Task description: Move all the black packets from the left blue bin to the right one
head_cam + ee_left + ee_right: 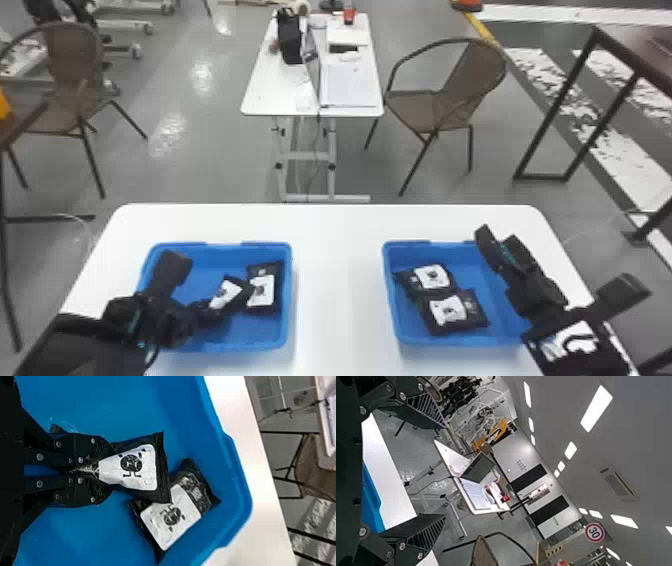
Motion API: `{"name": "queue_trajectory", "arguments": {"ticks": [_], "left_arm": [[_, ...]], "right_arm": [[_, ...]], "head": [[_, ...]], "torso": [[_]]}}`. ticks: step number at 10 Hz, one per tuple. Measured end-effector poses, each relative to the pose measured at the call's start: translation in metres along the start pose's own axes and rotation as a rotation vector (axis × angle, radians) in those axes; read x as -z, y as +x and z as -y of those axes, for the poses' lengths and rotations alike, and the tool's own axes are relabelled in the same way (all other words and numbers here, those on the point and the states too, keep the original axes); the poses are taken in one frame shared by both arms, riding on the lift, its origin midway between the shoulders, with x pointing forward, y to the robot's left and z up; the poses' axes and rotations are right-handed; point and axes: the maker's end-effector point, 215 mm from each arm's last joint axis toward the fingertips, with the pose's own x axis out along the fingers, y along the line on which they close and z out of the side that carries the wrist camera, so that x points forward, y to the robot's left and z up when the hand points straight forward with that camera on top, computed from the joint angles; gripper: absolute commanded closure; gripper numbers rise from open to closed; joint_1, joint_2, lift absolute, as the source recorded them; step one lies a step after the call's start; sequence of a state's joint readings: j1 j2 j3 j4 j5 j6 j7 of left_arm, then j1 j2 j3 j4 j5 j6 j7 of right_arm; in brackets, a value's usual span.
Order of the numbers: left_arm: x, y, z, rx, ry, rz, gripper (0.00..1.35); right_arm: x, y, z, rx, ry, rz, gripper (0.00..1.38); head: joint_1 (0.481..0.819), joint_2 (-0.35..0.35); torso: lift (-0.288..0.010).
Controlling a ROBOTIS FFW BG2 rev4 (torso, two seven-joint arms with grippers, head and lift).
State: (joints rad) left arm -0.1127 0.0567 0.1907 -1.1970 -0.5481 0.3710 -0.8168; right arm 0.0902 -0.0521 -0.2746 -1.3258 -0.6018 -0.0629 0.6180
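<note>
In the head view, my left gripper (206,308) is inside the left blue bin (287,300), shut on one end of a black packet (226,294). The left wrist view has the left gripper (95,470) with its fingers closed around that packet (132,468), whose white label faces up. Another black packet (261,290) lies beside it against the bin's right side, partly overlapped in the left wrist view (172,514). Two black packets (431,277) (452,311) rest touching in the right blue bin (392,310). My right gripper (560,262) stands open by that bin's right side; its fingers are wide apart around nothing (443,471).
Both bins stand on a white table (340,280), with a strip of tabletop between them. Beyond its far edge are a smaller white table (280,95) with items on it, and wicker chairs (445,95) (75,75).
</note>
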Motion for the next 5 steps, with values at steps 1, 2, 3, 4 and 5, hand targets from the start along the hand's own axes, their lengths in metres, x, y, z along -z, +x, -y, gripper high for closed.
{"name": "queue_trajectory", "arguments": {"ticks": [1, 2, 3, 4, 5], "left_arm": [[-0.023, -0.017, -0.001, -0.010, 0.018, 0.084, 1.21], [-0.052, -0.035, 0.003, -0.023, 0.037, 0.192, 1.21], [-0.083, -0.048, 0.013, -0.018, 0.057, 0.313, 1.21], [-0.114, -0.057, 0.023, -0.008, 0.093, 0.430, 1.21], [-0.140, -0.055, 0.037, 0.023, 0.122, 0.517, 1.21]], "right_arm": [[0.002, 0.000, -0.002, -0.005, 0.005, -0.002, 0.25], [0.005, -0.001, -0.004, -0.013, 0.012, -0.004, 0.25], [0.009, -0.001, -0.009, -0.026, 0.020, -0.010, 0.25], [0.015, 0.002, -0.018, -0.053, 0.028, -0.024, 0.25], [0.021, 0.008, -0.032, -0.100, 0.044, -0.038, 0.25]], "head": [[0.695, -0.057], [0.695, -0.061], [0.695, -0.071], [0.695, -0.075], [0.695, -0.080]], "torso": [[0.000], [0.000], [0.000], [0.000], [0.000]]}}
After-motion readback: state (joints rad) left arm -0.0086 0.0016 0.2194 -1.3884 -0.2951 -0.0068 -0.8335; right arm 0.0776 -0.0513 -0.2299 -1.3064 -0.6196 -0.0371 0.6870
